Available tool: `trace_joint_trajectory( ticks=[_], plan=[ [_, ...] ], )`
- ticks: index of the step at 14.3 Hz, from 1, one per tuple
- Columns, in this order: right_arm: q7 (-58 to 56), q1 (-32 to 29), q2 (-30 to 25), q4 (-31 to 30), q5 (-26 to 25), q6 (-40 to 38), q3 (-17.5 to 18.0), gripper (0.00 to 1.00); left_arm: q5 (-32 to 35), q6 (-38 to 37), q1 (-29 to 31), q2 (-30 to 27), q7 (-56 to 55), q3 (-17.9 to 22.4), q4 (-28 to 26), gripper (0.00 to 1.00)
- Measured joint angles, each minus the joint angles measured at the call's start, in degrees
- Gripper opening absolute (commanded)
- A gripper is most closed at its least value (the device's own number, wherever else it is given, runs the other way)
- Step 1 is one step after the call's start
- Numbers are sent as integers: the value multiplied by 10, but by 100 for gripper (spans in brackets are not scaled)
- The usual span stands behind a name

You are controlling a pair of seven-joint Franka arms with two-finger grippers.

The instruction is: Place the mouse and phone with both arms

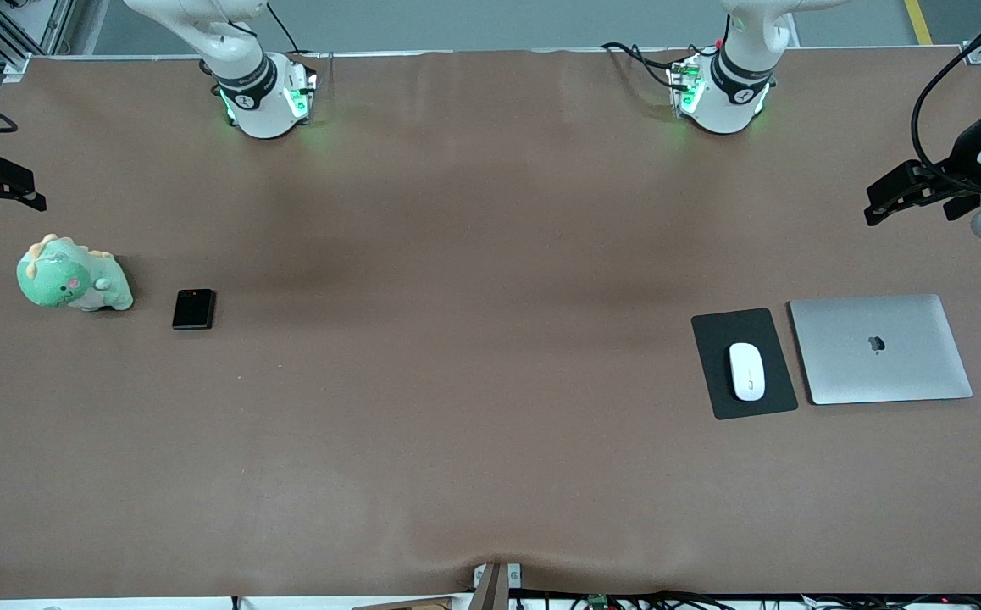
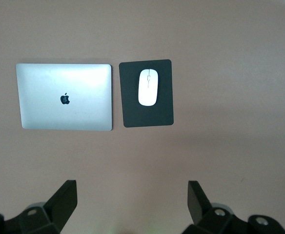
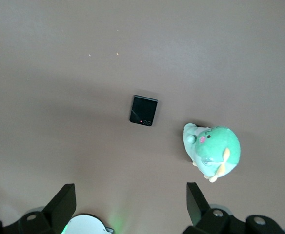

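— Tool [image 2: 130, 204] of the left arm, fingers apart, hangs over the brown tabletop [image 1: 473, 339]; why?
— White oval mouse [image 1: 746, 371] lies on its black rectangular pad [image 1: 715, 339], beside the closed silver laptop [image 1: 880, 349].
— And the right tool [image 3: 128, 204]?
— Likewise apart, high over its own end of the tabletop; the small black folded phone [image 1: 193, 308] lies beside a green plush dinosaur [image 1: 73, 275].

High front view; wrist views downward.

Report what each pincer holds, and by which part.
Nothing is held. The left pincer and right pincer are both open; the mouse and phone lie on the table.
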Motion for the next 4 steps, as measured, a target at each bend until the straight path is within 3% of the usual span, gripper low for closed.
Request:
trace_joint_trajectory(
  ticks=[4],
  plan=[
    [0, 1, 0, 0, -1, -2, 5, 100, 0, 0, 0, 0, 0, -4, 0, 100]
  ],
)
